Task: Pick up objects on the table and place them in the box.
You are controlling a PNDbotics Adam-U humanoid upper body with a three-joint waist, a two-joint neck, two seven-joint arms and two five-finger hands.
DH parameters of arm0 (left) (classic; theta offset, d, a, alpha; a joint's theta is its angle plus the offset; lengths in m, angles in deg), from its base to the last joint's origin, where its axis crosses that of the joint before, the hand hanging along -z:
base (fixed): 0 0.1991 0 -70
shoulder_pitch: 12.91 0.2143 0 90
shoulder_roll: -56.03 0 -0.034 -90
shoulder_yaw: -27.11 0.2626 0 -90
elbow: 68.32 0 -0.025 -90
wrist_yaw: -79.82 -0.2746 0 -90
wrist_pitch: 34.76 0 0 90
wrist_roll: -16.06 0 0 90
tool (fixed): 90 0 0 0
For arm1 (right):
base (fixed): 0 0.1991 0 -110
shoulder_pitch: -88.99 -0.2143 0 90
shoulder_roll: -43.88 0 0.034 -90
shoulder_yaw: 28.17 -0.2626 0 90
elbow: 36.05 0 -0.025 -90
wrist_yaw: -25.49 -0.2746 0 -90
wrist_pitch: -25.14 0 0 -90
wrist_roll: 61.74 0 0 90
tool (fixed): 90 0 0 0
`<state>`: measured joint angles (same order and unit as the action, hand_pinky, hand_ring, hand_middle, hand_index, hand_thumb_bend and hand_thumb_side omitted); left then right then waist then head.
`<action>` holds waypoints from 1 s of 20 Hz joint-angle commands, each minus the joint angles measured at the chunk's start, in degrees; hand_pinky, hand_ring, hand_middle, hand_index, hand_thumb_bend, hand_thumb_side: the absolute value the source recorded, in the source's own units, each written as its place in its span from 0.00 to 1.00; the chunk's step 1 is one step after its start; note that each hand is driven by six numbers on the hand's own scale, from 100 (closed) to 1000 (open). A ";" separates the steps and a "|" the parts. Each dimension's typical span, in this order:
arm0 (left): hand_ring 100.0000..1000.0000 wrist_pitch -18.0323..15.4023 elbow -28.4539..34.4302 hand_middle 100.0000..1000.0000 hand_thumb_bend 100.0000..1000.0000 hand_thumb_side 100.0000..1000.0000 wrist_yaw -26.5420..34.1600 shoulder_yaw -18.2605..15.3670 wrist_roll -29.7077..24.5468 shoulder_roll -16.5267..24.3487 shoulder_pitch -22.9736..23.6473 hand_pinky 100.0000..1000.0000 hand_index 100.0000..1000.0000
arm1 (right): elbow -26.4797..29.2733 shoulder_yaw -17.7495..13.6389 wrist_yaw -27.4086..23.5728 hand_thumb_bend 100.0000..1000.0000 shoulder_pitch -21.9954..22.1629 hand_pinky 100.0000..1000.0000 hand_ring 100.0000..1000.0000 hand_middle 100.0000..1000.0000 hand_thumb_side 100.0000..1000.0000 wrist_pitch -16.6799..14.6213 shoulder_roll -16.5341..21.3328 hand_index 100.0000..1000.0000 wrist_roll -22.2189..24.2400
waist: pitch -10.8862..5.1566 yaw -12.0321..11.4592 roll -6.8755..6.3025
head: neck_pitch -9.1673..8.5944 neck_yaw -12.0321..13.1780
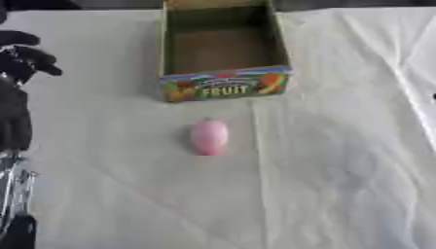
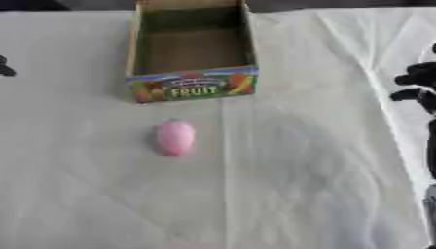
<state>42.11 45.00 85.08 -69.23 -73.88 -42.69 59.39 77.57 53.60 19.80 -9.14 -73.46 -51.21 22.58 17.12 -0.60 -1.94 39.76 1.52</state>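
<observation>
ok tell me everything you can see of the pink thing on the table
The small pink egg-shaped object looks smooth and slightly glossy, with a tiny darker nub at its far end. It lies on its side on the white cloth-covered table, long axis running toward the open cardboard box with the FRUIT label, which stands just beyond it with a gap between them. Only the cloth touches it. Neither hand is near: the black left hand and the black right hand sit at the view edges.

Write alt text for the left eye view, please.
A pink oval object lies on a white-covered table, just in front of an open, empty cardboard box marked FRUIT. The robot's left hand is at the left edge, touching nothing.
</observation>
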 commanded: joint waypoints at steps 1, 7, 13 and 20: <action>0.45 -1.22 1.27 0.52 0.00 0.80 -2.37 1.21 -1.84 4.73 -3.42 0.38 0.87 | 0.97 0.05 0.20 0.00 -0.08 0.46 0.58 0.54 1.00 0.15 1.54 0.82 0.16 | -1.16 -0.03 0.03 | 0.59 -0.35; 0.48 0.40 1.27 0.56 0.00 0.87 -7.43 8.48 -6.89 12.95 -11.60 0.40 0.92 | 0.97 0.34 0.16 0.00 0.41 0.46 0.58 0.54 1.00 0.41 2.36 0.82 0.56 | -1.98 0.03 -0.49 | 0.67 -0.50; 0.51 5.45 0.56 0.58 0.00 0.96 -12.56 16.29 -12.01 21.28 -19.93 0.41 0.93 | 0.97 0.56 -0.09 0.00 0.32 0.46 0.58 0.54 1.00 0.43 2.11 0.82 0.90 | -1.99 0.21 0.07 | 0.53 0.07; 0.53 11.25 -3.75 0.62 0.00 1.00 -18.35 25.28 -17.81 24.70 -28.09 0.43 0.95 | 0.97 0.77 -0.29 0.00 0.13 0.46 0.58 0.54 1.00 0.42 2.10 0.82 1.27 | -1.84 0.92 0.14 | 0.20 0.64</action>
<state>52.48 41.39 67.80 -45.08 -90.73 -19.73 32.45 77.57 54.49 19.77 -8.57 -72.93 -50.20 23.68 16.20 0.31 -1.93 40.21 1.93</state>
